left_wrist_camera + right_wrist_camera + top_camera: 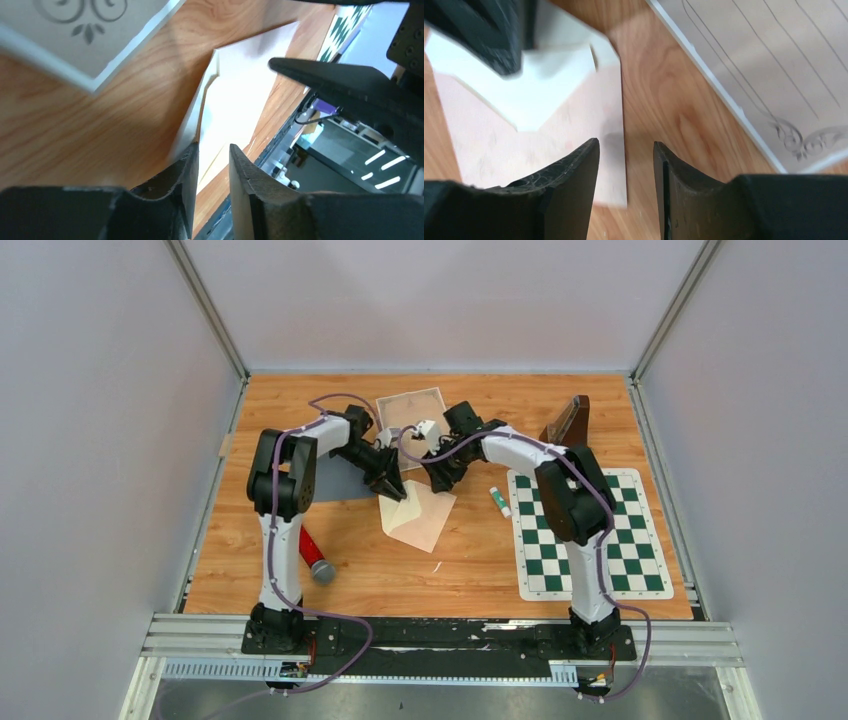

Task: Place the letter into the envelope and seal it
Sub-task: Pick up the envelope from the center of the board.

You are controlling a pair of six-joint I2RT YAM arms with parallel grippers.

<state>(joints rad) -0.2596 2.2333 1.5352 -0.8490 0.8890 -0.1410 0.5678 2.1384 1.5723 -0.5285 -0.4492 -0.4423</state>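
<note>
**A:** A wood-grain table (470, 570) inside plain grey walls. Where is the envelope?

**B:** The pink envelope (425, 525) lies flat mid-table, with white paper over the end nearest the grippers (letter or flap, I cannot tell). The left gripper (212, 150), fingers slightly parted, sits at its edge, probably to catch it. The right gripper (625, 145), fingers spread and empty, hovers at the other side, probably to steady it.

**A:** What does each view add?

**B:** Only the overhead view shows the whole glue stick (499, 501) nearby, likely for sealing. The wrist views show the finger gaps.
</note>
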